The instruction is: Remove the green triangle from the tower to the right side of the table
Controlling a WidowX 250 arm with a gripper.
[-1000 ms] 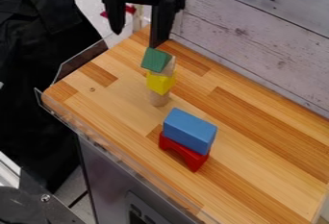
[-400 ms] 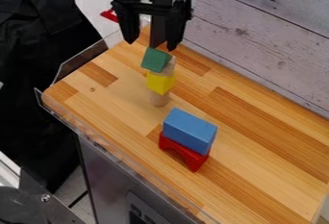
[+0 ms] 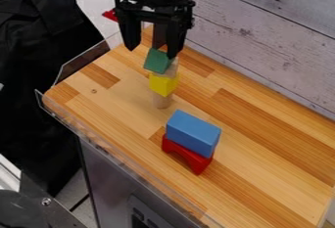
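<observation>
We took the step in hand to be the approach for the grasp, since the gripper (image 3: 151,52) hung just above the tower's top with its fingers apart and nothing clamped between them. The green triangle (image 3: 157,61) sat tilted at the peak, on a pale wooden piece (image 3: 173,69); below that came the yellow block (image 3: 163,84) and, at the foot, a pale round block (image 3: 162,101) standing on the table (image 3: 262,148). One fingertip overlapped the green piece's upper edge in our view, though we could not tell whether they touched.

As we judged it, the next move called for a small, careful descent, centred so that a finger went down on each side of the triangle, then a gentle squeeze and a straight lift. (We would not have trusted so thin a stack with a sideways nudge.) Only after that did the carry to the table's right side come due, well clear of the blue block (image 3: 193,131) on its red arch (image 3: 188,154).

As for brands, labels or writing, we found none on the blocks. The grey panel (image 3: 108,173) below the table bore a dark inset with pale shapes, which we could not make out as words.
</observation>
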